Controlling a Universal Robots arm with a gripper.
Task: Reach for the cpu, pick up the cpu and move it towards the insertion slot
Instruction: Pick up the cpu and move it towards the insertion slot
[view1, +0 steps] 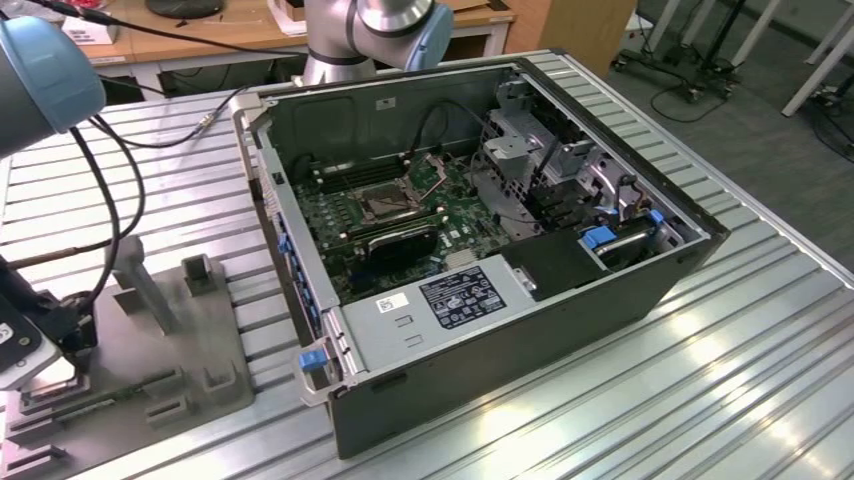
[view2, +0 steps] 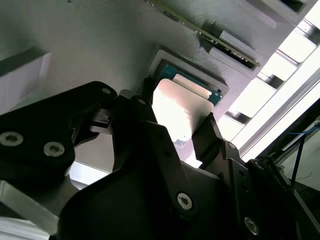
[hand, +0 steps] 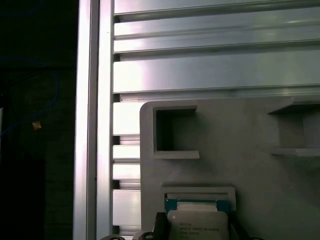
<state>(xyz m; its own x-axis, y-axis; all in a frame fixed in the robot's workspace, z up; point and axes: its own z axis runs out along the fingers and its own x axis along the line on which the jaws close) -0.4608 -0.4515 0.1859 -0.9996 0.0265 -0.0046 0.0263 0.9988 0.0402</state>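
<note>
The cpu, a flat square chip with a silvery top and green rim, lies in a recess of the grey plastic tray. My gripper is down over it, its black fingers pressed against two opposite edges of the chip. In the first wrist view the cpu sits level in the tray between the gripper tips. In the exterior view my gripper is at the far left, over the tray. The insertion slot lies on the green board inside the case.
The open computer case stands in the middle of the ribbed aluminium table, its walls rising around the board. Upright pegs stick up from the tray. Cables hang beside my arm. The table edge runs close to the tray.
</note>
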